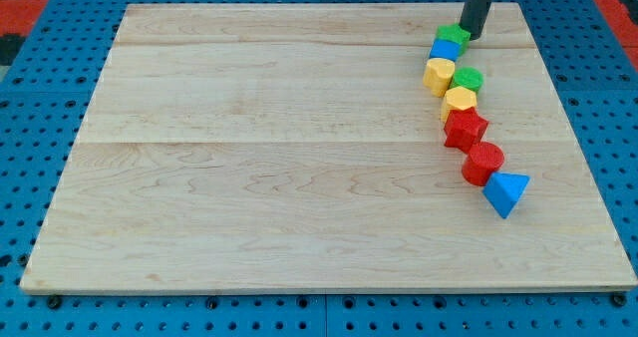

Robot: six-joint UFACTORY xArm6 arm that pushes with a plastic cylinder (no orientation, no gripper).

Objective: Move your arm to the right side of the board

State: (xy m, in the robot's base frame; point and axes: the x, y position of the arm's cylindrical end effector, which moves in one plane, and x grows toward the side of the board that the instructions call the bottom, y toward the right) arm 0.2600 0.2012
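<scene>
My tip [472, 38] is at the view's top right, on the wooden board [249, 158], just right of a green block [453, 34] and touching or nearly touching it. Below that block a chain of blocks runs down the board's right part: a blue block [445, 50], a yellow block [439, 75], a green cylinder [467, 79], a yellow block [459, 103], a red block [465, 130], a red cylinder [483, 164] and a blue triangular block [506, 192].
The board lies on a blue perforated table [40, 98]. Red surface shows at the view's top corners [30, 3].
</scene>
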